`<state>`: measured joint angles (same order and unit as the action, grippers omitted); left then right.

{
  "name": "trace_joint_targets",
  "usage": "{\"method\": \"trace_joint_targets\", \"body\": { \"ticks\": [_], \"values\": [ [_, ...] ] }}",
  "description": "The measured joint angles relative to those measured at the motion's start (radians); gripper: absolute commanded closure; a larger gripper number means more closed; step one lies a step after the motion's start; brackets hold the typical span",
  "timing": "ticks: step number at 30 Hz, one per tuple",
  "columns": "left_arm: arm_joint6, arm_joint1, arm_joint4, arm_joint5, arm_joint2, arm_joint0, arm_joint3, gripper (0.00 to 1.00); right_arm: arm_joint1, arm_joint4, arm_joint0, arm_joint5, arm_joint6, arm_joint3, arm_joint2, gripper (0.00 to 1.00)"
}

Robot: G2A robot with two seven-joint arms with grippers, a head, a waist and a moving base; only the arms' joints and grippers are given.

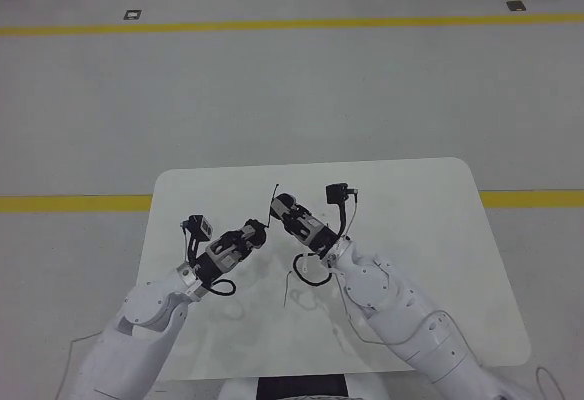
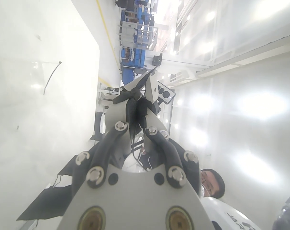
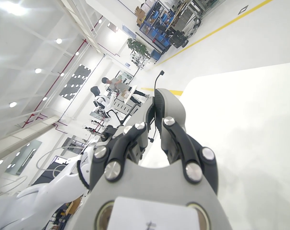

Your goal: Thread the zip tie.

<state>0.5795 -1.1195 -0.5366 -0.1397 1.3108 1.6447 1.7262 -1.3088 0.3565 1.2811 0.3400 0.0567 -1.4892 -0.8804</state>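
Thin black zip tie (image 3: 156, 82) tight in right gripper (image 3: 155, 100); left gripper (image 2: 135, 93) seemingly closed

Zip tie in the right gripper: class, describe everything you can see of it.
The zip tie is a thin black strip, plastic by its look, with a small square head at its free end. The right gripper clamps it midway between shut fingers; the head end curves out past the fingertips, the other end pokes out behind the pads. It is held above the white table.
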Motion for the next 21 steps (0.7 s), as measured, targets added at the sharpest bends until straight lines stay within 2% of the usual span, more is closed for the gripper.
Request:
{"method": "trace_joint_targets", "body": {
  "ticks": [21],
  "values": [
    [0.072,0.006,-0.095,0.019,0.005,-0.015,-0.016,1.0,0.066,-0.05,-0.038,0.0,-0.056,-0.021,0.077,1.0]
  ]
}}
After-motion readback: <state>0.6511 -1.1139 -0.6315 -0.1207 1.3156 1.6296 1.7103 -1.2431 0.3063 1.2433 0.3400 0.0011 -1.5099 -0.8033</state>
